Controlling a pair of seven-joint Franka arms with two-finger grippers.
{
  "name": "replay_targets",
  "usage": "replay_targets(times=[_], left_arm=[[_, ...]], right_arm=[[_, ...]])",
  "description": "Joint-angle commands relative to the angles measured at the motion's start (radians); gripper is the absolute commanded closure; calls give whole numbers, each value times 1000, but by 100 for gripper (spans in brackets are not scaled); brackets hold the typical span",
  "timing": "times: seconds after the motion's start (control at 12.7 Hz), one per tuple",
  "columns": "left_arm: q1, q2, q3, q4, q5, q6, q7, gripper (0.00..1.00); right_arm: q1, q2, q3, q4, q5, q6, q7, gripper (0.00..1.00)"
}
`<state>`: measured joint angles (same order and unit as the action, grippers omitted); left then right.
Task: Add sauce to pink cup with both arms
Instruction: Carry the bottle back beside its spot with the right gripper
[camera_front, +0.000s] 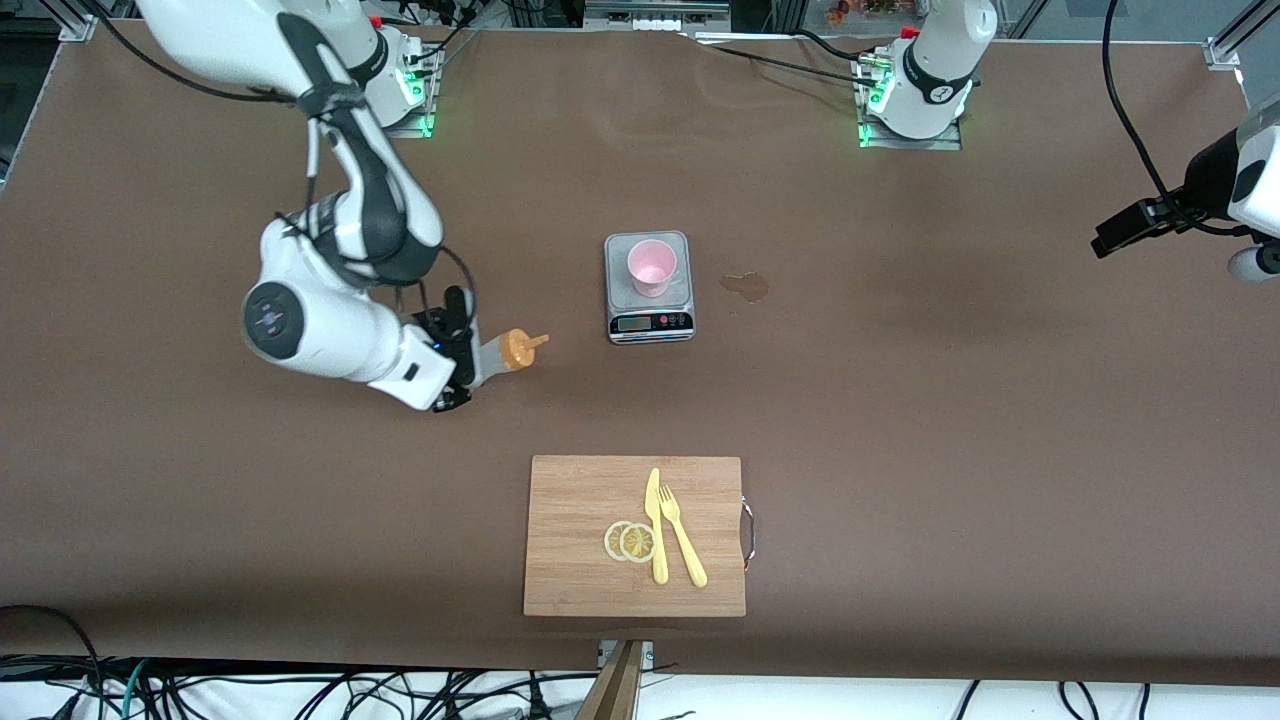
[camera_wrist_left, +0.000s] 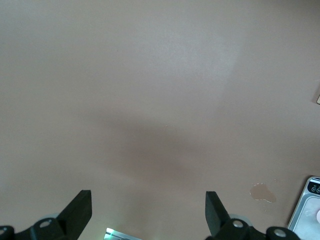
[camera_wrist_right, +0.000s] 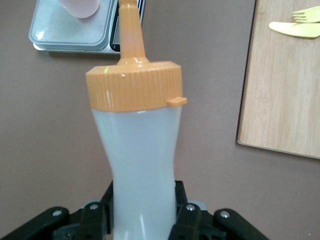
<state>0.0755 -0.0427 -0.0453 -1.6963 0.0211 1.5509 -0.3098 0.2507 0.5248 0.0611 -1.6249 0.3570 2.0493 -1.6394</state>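
Sauce bottle gripped and tipped, not yet over the cup.

Brown bench (camera_front: 900, 420) carries a grey scale (camera_front: 648, 290) bearing the pale pink tapered plastic cup (camera_front: 651, 266), apparently for weighing. Right pincer (camera_front: 462, 350) clamps the translucent whitish squeeze bottle with orange nozzle cap (camera_wrist_right: 140, 150) over bare bench, nozzle toward the cup. Left pincer (camera_wrist_left: 148, 212) waits, spread wide.

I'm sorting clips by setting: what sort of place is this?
Probably a robotics lab staged as a kitchen: two bench-mounted arms, the right gripper holding the sauce bottle, a scale carrying the pink cup, a cutting board.
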Motion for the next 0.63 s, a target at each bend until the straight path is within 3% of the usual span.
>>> replay_targets(times=[0.0,0.55], left_arm=[[10,10,-4,23,-23,-2,18,0],[10,10,-2,23,-23,-2,18,0]], right_arm=[[-91,33,16,0,132,5,-193,53],[-295,115,17,-71,557,-153,-663,53]])
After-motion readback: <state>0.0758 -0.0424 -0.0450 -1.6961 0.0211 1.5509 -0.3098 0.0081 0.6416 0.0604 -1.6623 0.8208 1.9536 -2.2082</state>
